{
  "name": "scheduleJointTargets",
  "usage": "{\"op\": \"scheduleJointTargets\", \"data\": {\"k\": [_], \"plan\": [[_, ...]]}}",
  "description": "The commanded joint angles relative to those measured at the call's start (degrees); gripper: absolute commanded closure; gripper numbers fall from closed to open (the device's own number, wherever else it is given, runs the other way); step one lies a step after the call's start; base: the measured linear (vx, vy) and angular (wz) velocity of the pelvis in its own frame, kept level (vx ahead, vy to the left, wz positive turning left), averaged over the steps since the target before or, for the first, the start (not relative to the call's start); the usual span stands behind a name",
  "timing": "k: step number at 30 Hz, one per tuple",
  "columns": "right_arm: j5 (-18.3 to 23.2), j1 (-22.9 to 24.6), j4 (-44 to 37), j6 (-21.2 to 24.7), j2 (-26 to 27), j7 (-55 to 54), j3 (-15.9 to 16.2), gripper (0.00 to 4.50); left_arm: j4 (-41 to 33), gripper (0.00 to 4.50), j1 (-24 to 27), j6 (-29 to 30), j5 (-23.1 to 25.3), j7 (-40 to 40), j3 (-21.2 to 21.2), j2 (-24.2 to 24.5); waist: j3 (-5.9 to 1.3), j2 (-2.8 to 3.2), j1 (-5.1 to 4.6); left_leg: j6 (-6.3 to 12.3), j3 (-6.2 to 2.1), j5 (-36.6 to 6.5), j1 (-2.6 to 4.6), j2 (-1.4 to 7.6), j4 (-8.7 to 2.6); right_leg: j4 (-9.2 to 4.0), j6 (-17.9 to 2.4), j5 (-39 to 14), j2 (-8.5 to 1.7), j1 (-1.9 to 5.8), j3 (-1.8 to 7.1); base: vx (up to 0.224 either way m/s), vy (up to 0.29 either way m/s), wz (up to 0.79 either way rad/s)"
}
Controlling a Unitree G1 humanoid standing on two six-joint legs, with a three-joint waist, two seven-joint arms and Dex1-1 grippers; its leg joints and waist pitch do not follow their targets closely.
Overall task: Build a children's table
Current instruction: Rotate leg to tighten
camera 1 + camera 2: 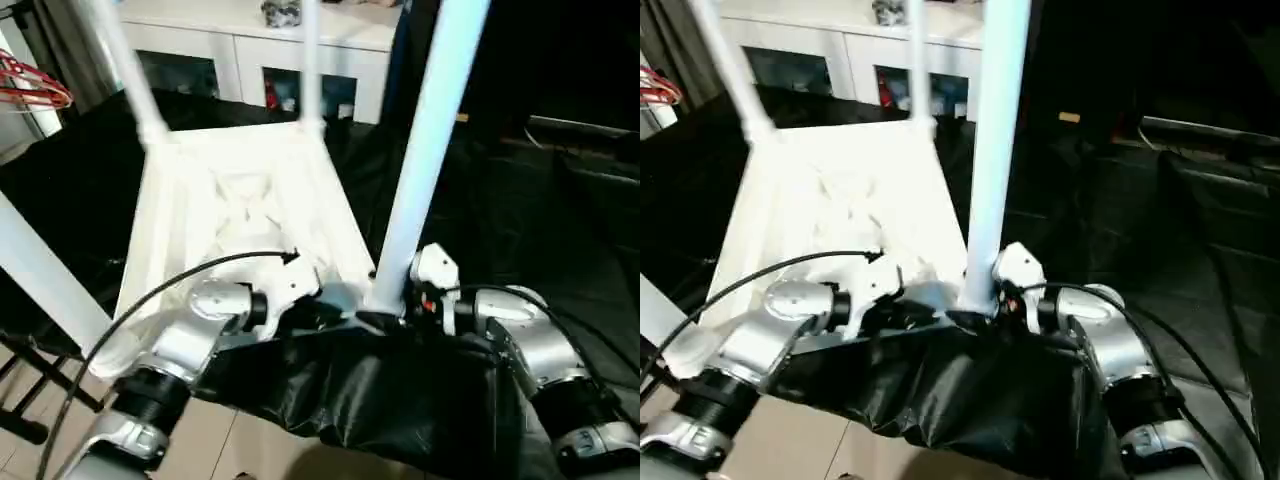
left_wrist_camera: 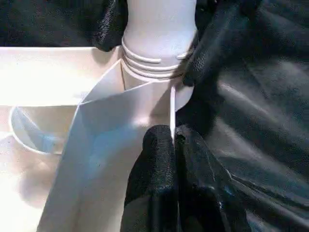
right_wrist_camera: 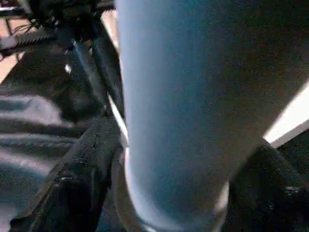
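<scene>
4 white legs stand up from the upturned tabletop (image 1: 245,215), which lies ribbed side up on black sheeting over the counter (image 1: 520,230), filling the head view from centre toward 10 o'clock. The nearest leg (image 1: 425,150) rises from the corner socket (image 2: 157,79) at about 5 o'clock of the tabletop, with a few thread rings bare above the socket's rim, so by my reading it is not yet fully home.

Judging by the thin ribbed walls and hollow tubes, the piece should be light, stiff and rather slick; the long legs would lever hard on their sockets. The safest hold looks low on a leg, just above the socket, or on a rib near a corner.

The left claw (image 2: 175,145) is clenched on a thin upright rib (image 2: 172,108) beside that socket, steadying the top. The right claw (image 1: 400,300) sits at the leg's base, at 3 o'clock of the left one; its fingers flank the tube, but whether they grip it or stand released I cannot tell.

Beyond, at 12 o'clock, a white glass-doored cabinet (image 1: 250,60) holds small items, one red and others bluish, too dim to name. A red wire rack (image 1: 30,85) shows at 9 o'clock.
</scene>
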Motion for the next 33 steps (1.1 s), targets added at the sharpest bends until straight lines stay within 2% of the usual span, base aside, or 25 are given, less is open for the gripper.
{"op": "scheduleJointTargets", "data": {"k": [1,7,13,18,20,22,23,24,25,28,30,33], "plan": [[0.01,-0.08,-1.72,0.34,-0.57,1.24,1.03,1.34,-1.39,4.5,-1.14,-1.43,-1.51,-1.52,-0.62,-0.1,-3.75,-0.52,-0.11,4.57,-1.76,-8.78,0.83,3.63,-3.53,-4.53,-11.18,-11.06,-5.79,2.52,3.87,0.0,0.0,0.0],[0.01,0.51,-2.27,0.16,-0.55,1.93,1.75,1.75,-0.93,4.5,-1.67,-1.65,-1.76,-2.12,-0.32,0.27,-3.79,-0.52,0.14,4.41,-1.75,-8.65,0.86,3.6,-3.52,-4.58,-10.97,-11.36,-5.83,2.51,3.88,0.0,0.0,0.0],[2.33,1.91,-3.19,1.9,2.03,-0.64,0.18,1.83,-0.81,4.5,-1.54,-1.69,-1.56,1.59,0.23,-1.79,-3.8,-0.57,0.19,4.37,-1.78,-8.61,0.84,3.63,-3.55,-4.6,-10.78,-11.59,-5.85,2.51,3.89,0.0,0.0,0.0],[-0.05,2.1,0.22,0.91,8.68,-15.18,-2.01,1.85,0.68,4.5,-2.44,1.12,1.82,11.75,0.04,-6.85,-3.64,-0.62,-0.18,2.71,-1.93,-9.97,1.03,3.47,-3.7,-5.14,-9.82,-15.4,-6.0,2.42,3.83,0.0,0.0,0.0],[-1.62,1.48,2.14,0.69,11.28,-21.95,-2.78,1.85,1.21,4.5,-2.9,2.54,2.42,14.74,0.16,-8.76,-3.49,-0.53,-0.96,2.08,-1.95,-10.77,0.94,3.38,-3.8,-5.37,-9.39,-16.84,-5.94,2.26,3.85,0.0,0.0,0.0],[-2.2,0.98,3.43,0.9,13.79,-27.27,-3.69,1.85,1.91,4.5,-3.57,3.64,3.62,18.34,0.23,-10.4,-3.52,-0.53,-1.32,1.86,-2.06,-11.06,0.95,3.34,-3.85,-5.45,-9.3,-17.27,-5.94,2.32,3.77,0.0,0.0,0.0],[-3.14,0.25,4.79,1.57,16.72,-33.96,-4.72,1.85,2.72,4.5,-4.41,4.91,4.82,22.48,0.43,-12.31,-3.59,-0.33,-1.76,1.63,-2.08,-11.0,0.96,3.3,-3.81,-5.33,-9.59,-16.56,-5.87,2.25,3.82,0.0,0.0,0.0],[-3.15,0.22,4.84,1.61,16.82,-34.15,-4.76,1.85,2.74,4.5,-4.44,4.93,4.85,22.59,0.43,-12.36,-3.54,-0.37,-1.97,1.6,-2.09,-10.95,0.89,3.29,-3.86,-5.38,-9.68,-16.37,-5.88,2.22,3.85,0.0,0.0,0.0],[-3.76,-0.88,6.27,2.62,20.05,-40.15,-5.89,1.85,3.4,4.5,-5.11,5.64,5.92,25.67,0.08,-14.22,-3.71,-0.36,-2.12,1.75,-2.09,-10.37,0.85,3.28,-3.77,-5.23,-9.91,-14.89,-5.89,2.36,3.89,0.0,0.0,0.0],[-3.09,-1.63,6.57,2.41,21.87,-40.92,-6.48,1.85,3.5,4.5,-5.08,5.86,5.99,27.26,0.31,-15.72,-3.96,-0.01,-2.32,2.62,-2.07,-9.12,0.67,3.22,-3.61,-4.87,-10.69,-11.24,-5.87,2.62,3.88,0.0,0.0,0.0],[-2.09,-1.84,6.34,2.71,22.36,-39.95,-6.75,1.3,3.35,4.5,-4.97,5.6,5.85,26.99,0.19,-15.96,-3.9,-0.13,-2.31,3.27,-1.98,-8.73,0.59,3.22,-3.59,-4.84,-11.01,-9.71,-5.82,2.61,3.92,0.0,0.0,0.0],[-0.61,-1.65,4.37,2.73,21.63,-36.38,-6.94,1.13,2.28,4.5,-4.13,4.93,4.6,25.2,0.72,-15.55,-3.81,-0.07,-2.27,4.11,-1.97,-9.25,0.54,3.23,-3.62,-4.9,-11.36,-9.42,-5.93,2.82,3.88,0.0,0.0,0.0]]}}
